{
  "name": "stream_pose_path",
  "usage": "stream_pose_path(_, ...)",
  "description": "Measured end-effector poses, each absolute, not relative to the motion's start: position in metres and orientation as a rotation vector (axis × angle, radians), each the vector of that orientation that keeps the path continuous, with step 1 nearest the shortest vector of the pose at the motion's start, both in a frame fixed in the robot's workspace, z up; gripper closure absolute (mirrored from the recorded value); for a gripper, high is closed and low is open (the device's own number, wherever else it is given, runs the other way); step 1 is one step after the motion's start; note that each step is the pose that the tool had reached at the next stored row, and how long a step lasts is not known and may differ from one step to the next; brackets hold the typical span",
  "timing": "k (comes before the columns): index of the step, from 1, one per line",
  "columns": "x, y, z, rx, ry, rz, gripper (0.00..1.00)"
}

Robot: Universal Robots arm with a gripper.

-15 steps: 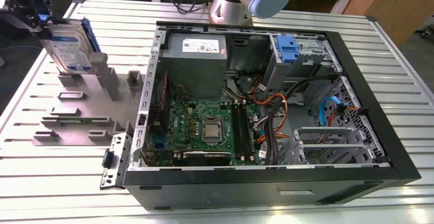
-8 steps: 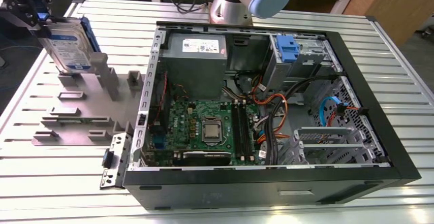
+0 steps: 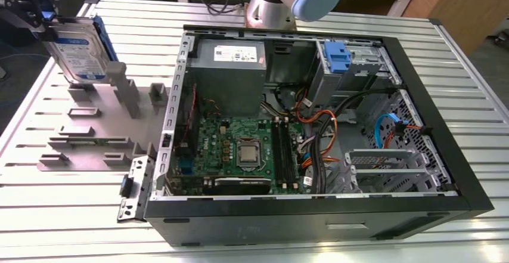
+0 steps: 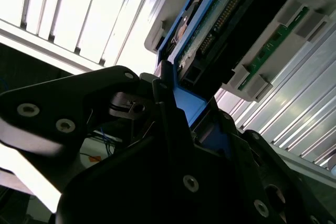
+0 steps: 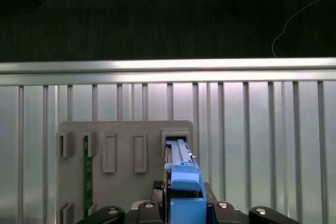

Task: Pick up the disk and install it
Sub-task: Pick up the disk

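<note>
The black outer wall of the open computer case (image 3: 318,215) lies closest in the exterior view, and the case rests on its side on a slatted metal table (image 3: 453,54). Inside it a green motherboard (image 3: 238,149) covers the floor. A grey power supply (image 3: 230,57) with a white sticker sits in the far corner. A blue latch (image 3: 337,57) on a grey metal cage stands towards the exterior view's right of the power supply, and orange, black and blue cables (image 3: 318,123) run between them. Beside the case, towards the exterior view's left, a grey fixture plate (image 3: 87,138) with raised slots lies on the table. In the first wrist view one of its slots holds a thin green circuit board (image 5: 86,169) on edge. The disk (image 3: 78,54) stands upright at the far end of this plate, well apart from the case. Its white-and-blue label faces the exterior camera and its lower edge is at a slot, though whether it is seated there or just clear of it cannot be told. The gripper (image 3: 42,19) is directly on the disk's upper end. In the second wrist view its black fingers (image 4: 164,98) press against the blue carrier frame from both sides, clamped on the disk.
</note>
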State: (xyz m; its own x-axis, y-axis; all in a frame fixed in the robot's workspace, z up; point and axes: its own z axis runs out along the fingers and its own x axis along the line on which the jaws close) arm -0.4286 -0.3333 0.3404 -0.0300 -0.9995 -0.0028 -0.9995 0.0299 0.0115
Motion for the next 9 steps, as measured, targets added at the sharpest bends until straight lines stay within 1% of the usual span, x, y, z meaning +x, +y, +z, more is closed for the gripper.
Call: stream_pose_path(9, -0.4286, -0.3333, 0.3472, 2.184, -2.25, -0.016, 0.64)
